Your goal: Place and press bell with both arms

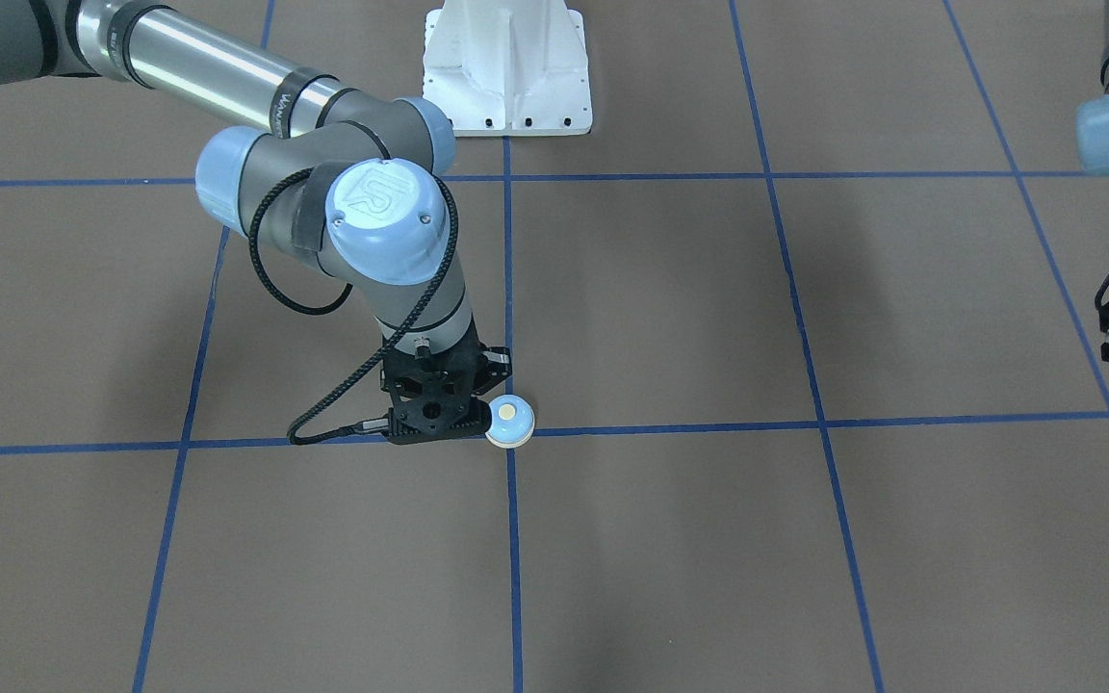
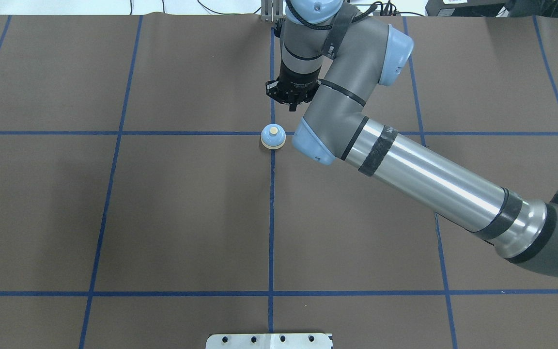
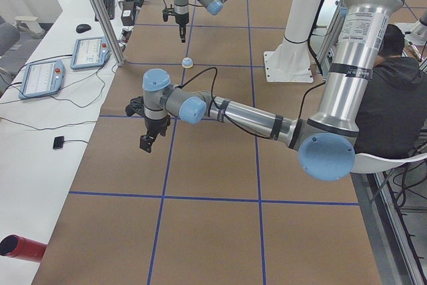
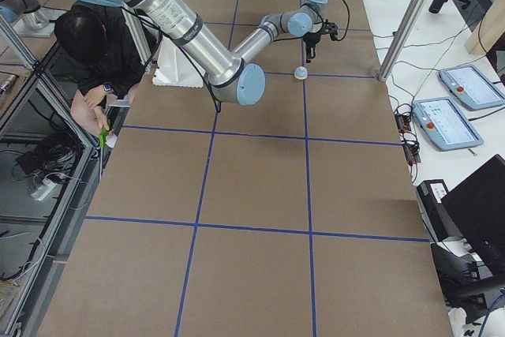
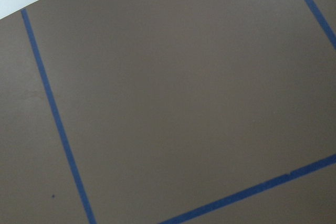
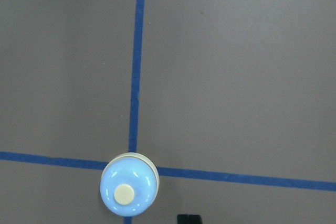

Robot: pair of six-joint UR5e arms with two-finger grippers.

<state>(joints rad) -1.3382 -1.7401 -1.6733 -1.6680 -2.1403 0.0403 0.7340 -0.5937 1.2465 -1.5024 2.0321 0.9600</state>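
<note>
- One bell (image 1: 509, 422) upright at bench (image 2: 162, 218) centre, untouched.
- Just beside, toward far edge: right jaws closed, empty.
- Near left edge: left jaws, open.

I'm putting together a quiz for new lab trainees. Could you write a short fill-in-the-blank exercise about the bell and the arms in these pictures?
1. The bell stands upright where two ___ tape lines cross.
2. The round button on top of the bell is ___ in colour.
3. The arm reaching out near the bell is the robot's ___ one.

Missing words: blue; cream; right.
</note>
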